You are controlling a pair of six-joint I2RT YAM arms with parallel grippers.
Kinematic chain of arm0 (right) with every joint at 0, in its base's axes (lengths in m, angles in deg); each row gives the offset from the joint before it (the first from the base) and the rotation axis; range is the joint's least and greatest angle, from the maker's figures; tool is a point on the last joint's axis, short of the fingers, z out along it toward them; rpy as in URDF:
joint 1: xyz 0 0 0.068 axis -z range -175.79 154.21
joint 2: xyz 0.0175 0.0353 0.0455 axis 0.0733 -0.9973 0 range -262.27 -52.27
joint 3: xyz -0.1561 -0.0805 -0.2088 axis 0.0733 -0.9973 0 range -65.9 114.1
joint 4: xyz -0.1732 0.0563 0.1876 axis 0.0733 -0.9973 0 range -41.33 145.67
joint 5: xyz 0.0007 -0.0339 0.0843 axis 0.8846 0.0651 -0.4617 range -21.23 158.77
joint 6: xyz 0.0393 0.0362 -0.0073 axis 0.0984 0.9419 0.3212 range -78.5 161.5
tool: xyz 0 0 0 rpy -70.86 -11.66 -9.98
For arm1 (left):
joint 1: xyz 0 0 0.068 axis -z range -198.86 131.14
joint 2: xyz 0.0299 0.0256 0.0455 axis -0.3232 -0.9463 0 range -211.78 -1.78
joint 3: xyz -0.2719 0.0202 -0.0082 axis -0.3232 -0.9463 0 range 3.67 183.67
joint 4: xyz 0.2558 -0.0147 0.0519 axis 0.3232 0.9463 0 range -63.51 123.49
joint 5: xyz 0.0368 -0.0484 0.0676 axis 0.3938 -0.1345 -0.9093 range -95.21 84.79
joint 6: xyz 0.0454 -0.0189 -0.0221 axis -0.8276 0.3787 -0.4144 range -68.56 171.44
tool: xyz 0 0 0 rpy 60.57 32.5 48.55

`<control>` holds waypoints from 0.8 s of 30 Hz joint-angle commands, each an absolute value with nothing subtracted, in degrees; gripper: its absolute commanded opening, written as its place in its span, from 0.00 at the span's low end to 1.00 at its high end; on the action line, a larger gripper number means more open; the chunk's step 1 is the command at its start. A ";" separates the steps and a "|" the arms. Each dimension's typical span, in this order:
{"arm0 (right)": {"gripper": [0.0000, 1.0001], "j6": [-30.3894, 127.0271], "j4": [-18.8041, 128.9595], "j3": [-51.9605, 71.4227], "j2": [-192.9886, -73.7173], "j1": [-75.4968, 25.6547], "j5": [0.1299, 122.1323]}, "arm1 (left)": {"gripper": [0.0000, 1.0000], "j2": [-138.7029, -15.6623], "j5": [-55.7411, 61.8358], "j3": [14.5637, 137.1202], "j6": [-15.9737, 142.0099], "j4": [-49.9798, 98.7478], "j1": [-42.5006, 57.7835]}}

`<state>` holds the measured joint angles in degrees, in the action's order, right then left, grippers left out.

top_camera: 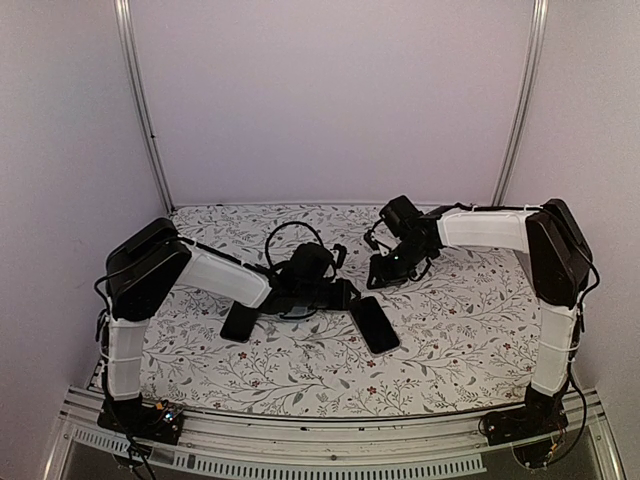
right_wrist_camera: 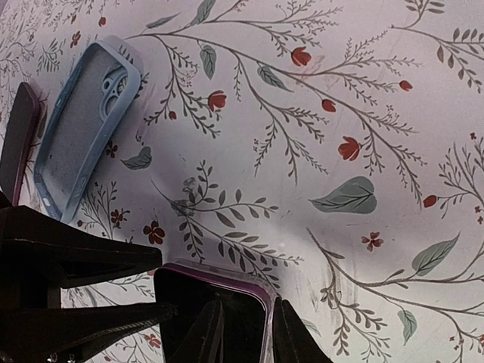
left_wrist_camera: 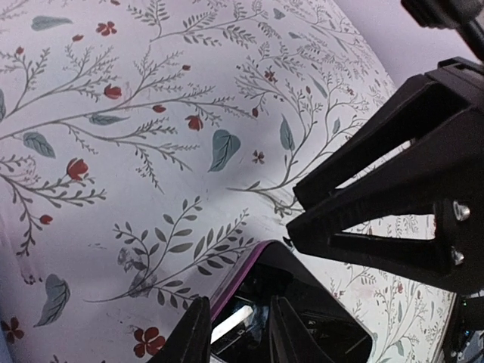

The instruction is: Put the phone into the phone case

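The right gripper hovers just short of one edge of the phone, the left gripper straddles a corner; whether either is clenched, I cannot tell.

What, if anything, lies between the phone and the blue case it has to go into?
Nothing visible lies on the floral cloth between the phone and the blue case; that stretch is bare. The left gripper hangs right beside the phone, close to that line, so it may crowd the path.
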<state>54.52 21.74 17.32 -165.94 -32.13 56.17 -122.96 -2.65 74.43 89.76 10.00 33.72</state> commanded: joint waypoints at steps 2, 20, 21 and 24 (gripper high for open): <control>0.23 55.35 24.55 14.24 -166.43 -32.81 53.08 | 0.27 -123.69 0.51 74.35 91.37 15.08 34.01; 0.13 57.97 26.53 7.42 -168.74 -35.31 52.03 | 0.27 -131.03 6.17 80.71 91.44 27.39 34.16; 0.13 58.26 26.68 6.41 -168.47 -35.42 51.96 | 0.26 -131.52 6.80 81.09 91.14 29.33 34.10; 0.13 58.89 26.90 4.29 -167.56 -35.43 51.83 | 0.24 -131.71 8.33 80.92 90.41 30.92 34.10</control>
